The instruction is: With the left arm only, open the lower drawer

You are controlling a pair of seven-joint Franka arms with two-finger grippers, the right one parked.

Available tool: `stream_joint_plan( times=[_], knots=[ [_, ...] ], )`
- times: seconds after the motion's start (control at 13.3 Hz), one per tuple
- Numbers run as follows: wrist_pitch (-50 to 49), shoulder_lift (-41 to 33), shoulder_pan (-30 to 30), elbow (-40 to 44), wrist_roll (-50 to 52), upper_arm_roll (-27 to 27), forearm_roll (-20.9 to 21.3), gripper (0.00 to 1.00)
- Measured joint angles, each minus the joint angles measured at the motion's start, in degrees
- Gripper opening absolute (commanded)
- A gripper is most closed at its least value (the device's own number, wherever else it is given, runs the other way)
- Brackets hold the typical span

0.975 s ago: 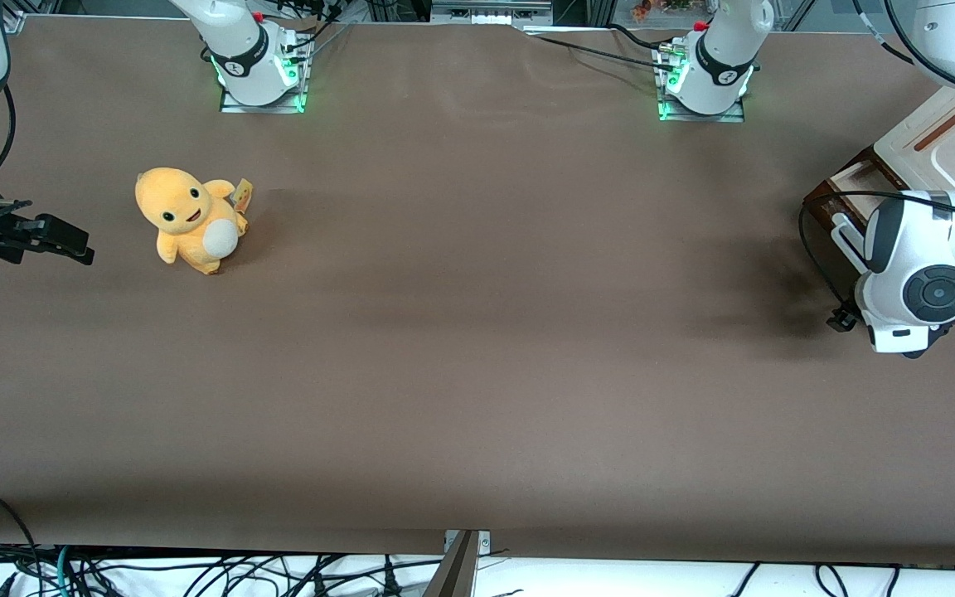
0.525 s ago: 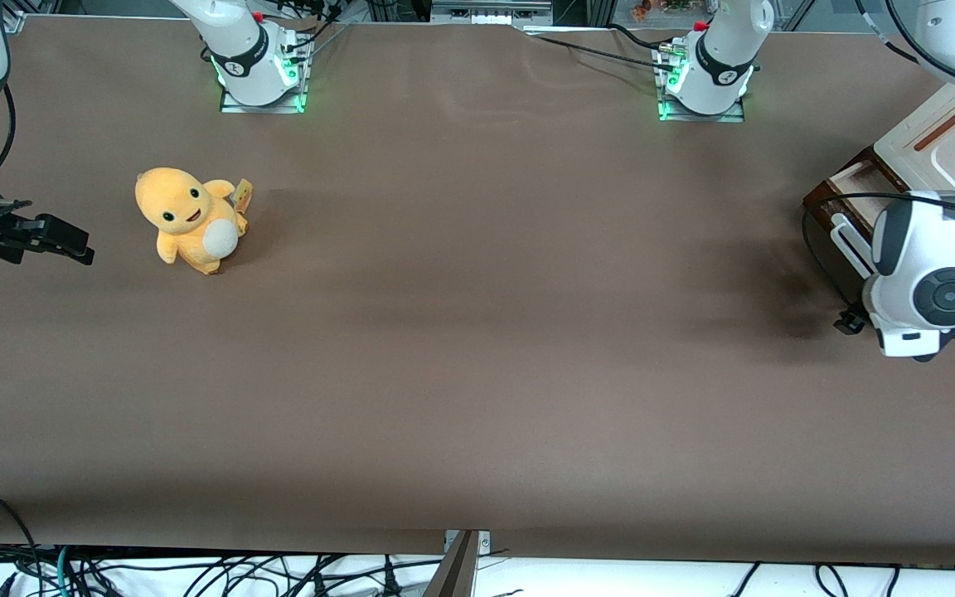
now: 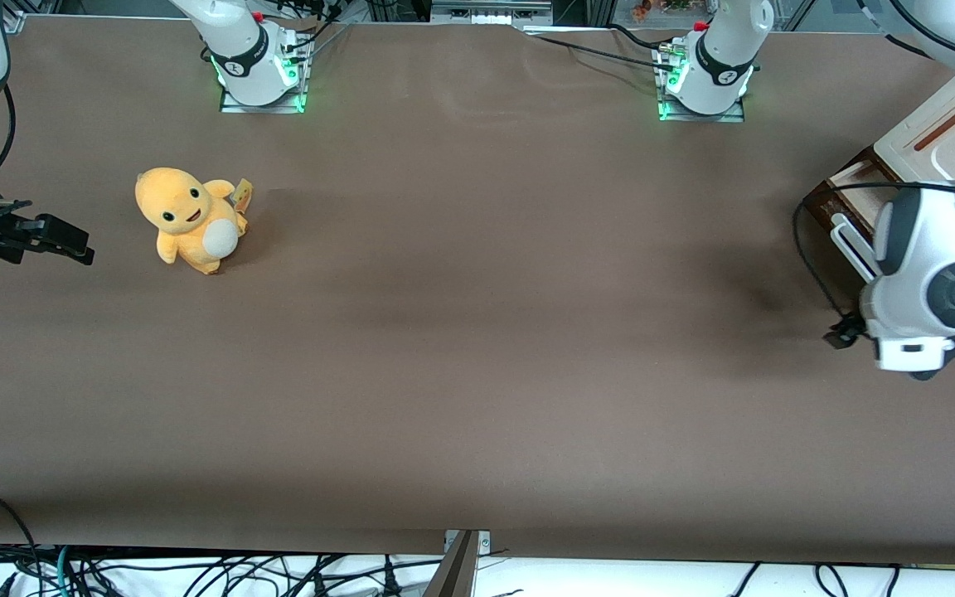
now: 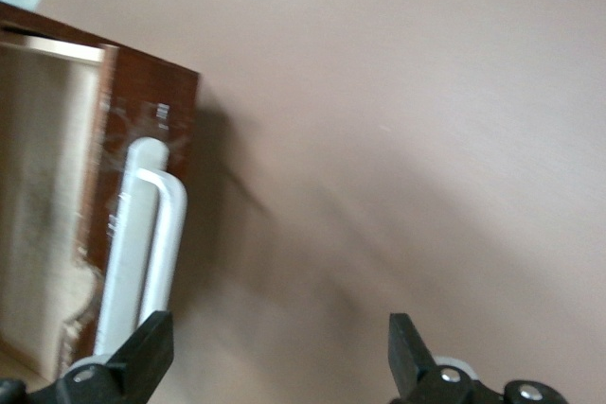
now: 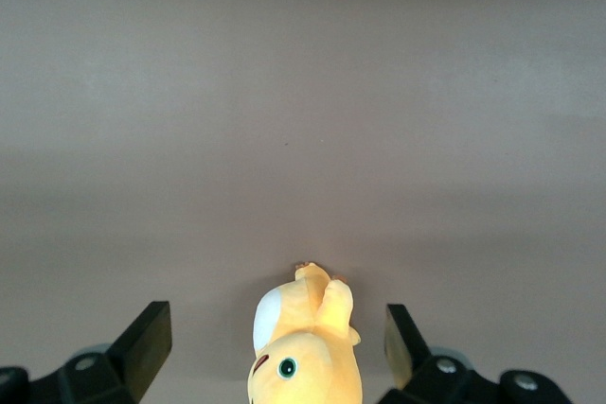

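The lower drawer [image 3: 819, 204] stands slightly pulled out of the small cream-topped cabinet [image 3: 946, 137] at the working arm's end of the table. Its pale inside [image 4: 43, 186] shows next to the dark brown front [image 4: 175, 115]. The long white bar handle [image 4: 142, 234] runs along that front and also shows in the front view as the handle [image 3: 849, 240]. The left arm [image 3: 938, 286] hangs above the drawer's nearer end. My gripper [image 4: 277, 352] is open over bare table in front of the drawer. One fingertip [image 4: 151, 347] sits just beside the handle, and nothing is between the fingers.
A yellow plush toy [image 3: 187, 217] sits toward the parked arm's end of the table; the right wrist view also shows the toy [image 5: 303, 347]. Two arm bases [image 3: 701, 79] with green lights stand along the table's edge farthest from the front camera. Brown table [image 3: 477, 332] spreads between.
The left arm's wrist has drifted nearer the front camera and slightly toward the table's end, along the drawer front. The drawer itself has not visibly moved.
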State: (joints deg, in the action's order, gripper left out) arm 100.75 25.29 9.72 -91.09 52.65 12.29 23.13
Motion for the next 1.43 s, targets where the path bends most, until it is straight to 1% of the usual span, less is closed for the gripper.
stream_joint_plan(
  times=[0.15, 0.3, 0.53, 0.67, 0.82, 0.97, 1.27, 1.43],
  knots=[
    [-1.2, -0.6, -0.1, 1.3, -0.8, 1.4, -3.8, 1.00],
    [-2.0, -1.7, 0.3, 3.1, -6.3, 1.3, -9.9, 1.00],
    [-5.8, -4.7, 2.5, 6.2, -20.6, 1.2, -18.0, 1.00],
    [-9.7, -6.5, 4.7, 8.9, -32.7, 1.1, -21.4, 1.00],
    [-11.1, -7.6, 5.7, 10.9, -44.1, 1.0, -22.4, 1.00],
    [-11.2, -9.4, 4.4, 11.1, -50.9, 0.9, -22.6, 1.00],
    [-12.5, -16.6, -2.1, 7.1, -53.2, -2.8, -22.6, 1.00],
    [-13.2, -20.4, -4.4, 3.6, -56.8, -5.5, -22.6, 1.00]
  ],
)
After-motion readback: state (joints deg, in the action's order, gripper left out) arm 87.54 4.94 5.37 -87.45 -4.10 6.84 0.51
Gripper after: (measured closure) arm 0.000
